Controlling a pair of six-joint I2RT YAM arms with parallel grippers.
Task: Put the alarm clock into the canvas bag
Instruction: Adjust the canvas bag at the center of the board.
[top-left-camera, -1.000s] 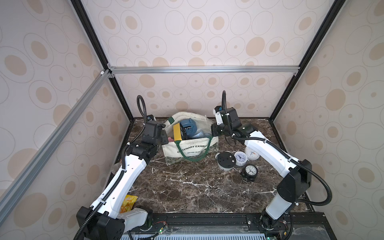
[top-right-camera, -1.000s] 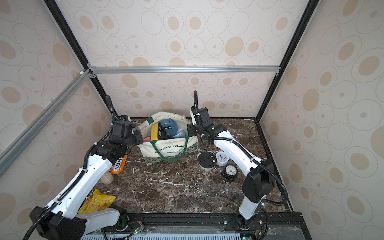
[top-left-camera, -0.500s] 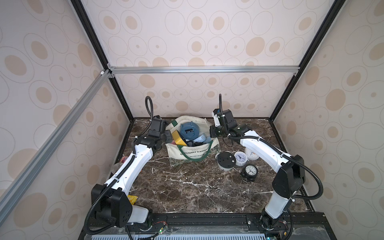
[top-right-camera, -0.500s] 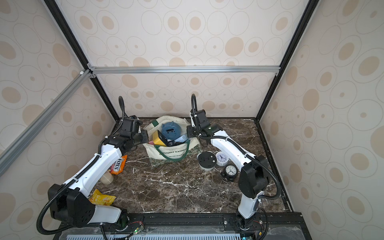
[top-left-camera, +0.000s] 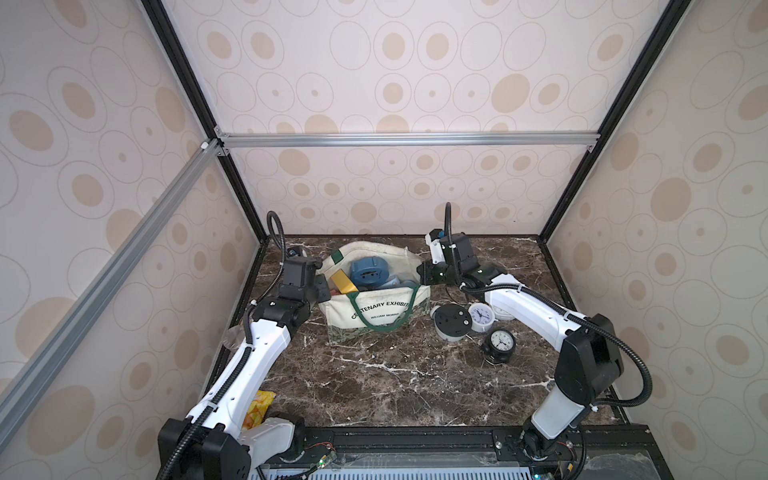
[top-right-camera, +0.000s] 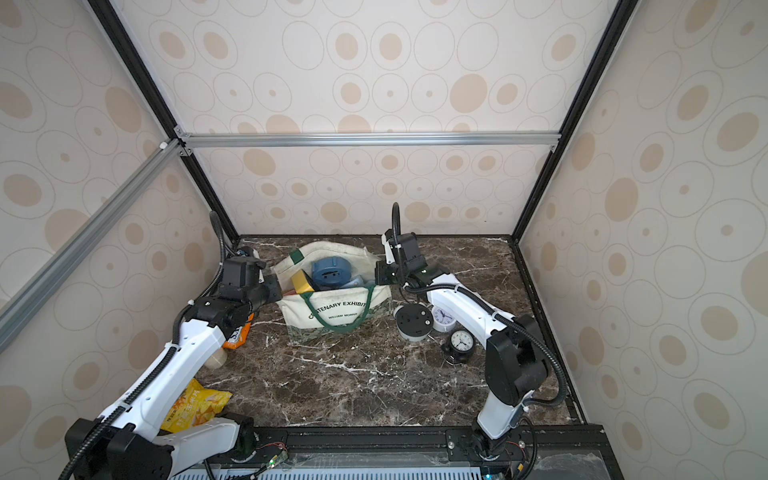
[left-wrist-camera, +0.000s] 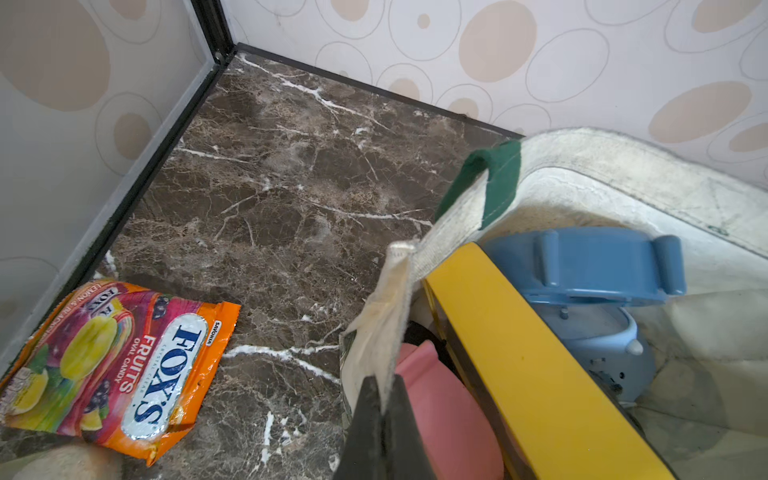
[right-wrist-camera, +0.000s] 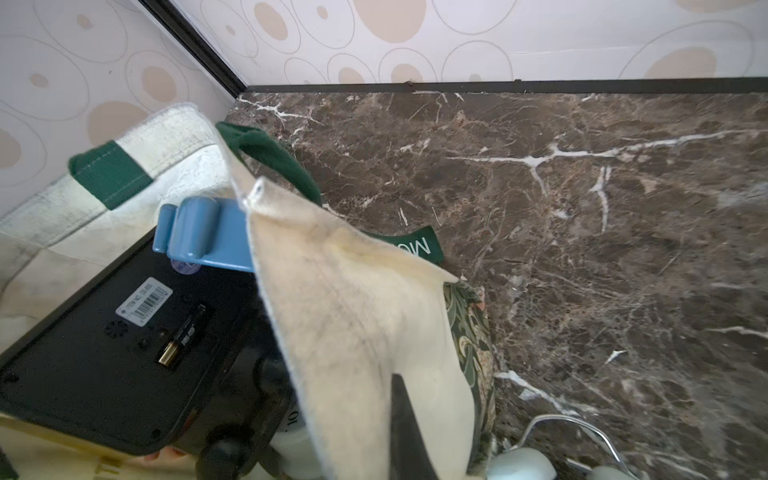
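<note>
The off-white canvas bag (top-left-camera: 376, 305) (top-right-camera: 338, 309) stands at the back of the marble table with its mouth held wide. My left gripper (top-left-camera: 321, 286) (left-wrist-camera: 384, 388) is shut on the rim at the bag's left end. At the right end my right gripper (top-left-camera: 423, 276) (right-wrist-camera: 397, 384) is shut on the rim. A blue alarm clock (top-left-camera: 365, 270) (left-wrist-camera: 582, 266) lies inside the bag. Four more clocks sit on the table right of the bag: a grey one on its side (top-left-camera: 453, 322), two white ones (top-left-camera: 481, 316) and a black one (top-left-camera: 500, 343).
Inside the bag are also a yellow box (left-wrist-camera: 519, 365), a pink thing (left-wrist-camera: 449, 411) and a black device (right-wrist-camera: 108, 357). An orange candy packet (left-wrist-camera: 120, 365) lies left of the bag. A yellow snack bag (top-right-camera: 195, 409) lies by the left arm's base.
Both grippers have stayed shut on the bag's rim. The left arm and the bag shifted a little to the right, then came back left and forward. The loose clocks have not moved.
</note>
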